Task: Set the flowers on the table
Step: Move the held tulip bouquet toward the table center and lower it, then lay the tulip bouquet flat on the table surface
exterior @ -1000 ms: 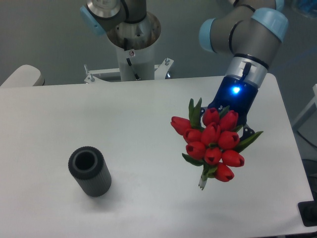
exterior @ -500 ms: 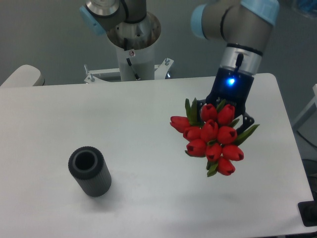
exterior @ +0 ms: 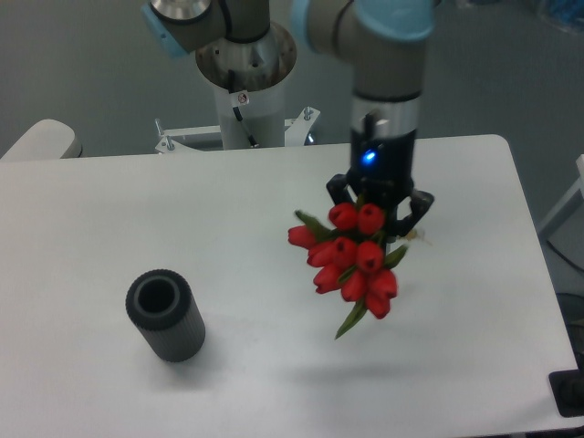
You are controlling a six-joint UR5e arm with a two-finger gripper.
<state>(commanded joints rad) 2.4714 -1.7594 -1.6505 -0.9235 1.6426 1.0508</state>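
Our end effector has swung left over the worktop, gripping the flowers, which hang just below it, airborne; lowering them comes next.

Grey tubular arm, light-blue joint caps, black claw, glowing blue light.

Table smooth matt; cylinder ribbed, matt.

Flowers and hand further left
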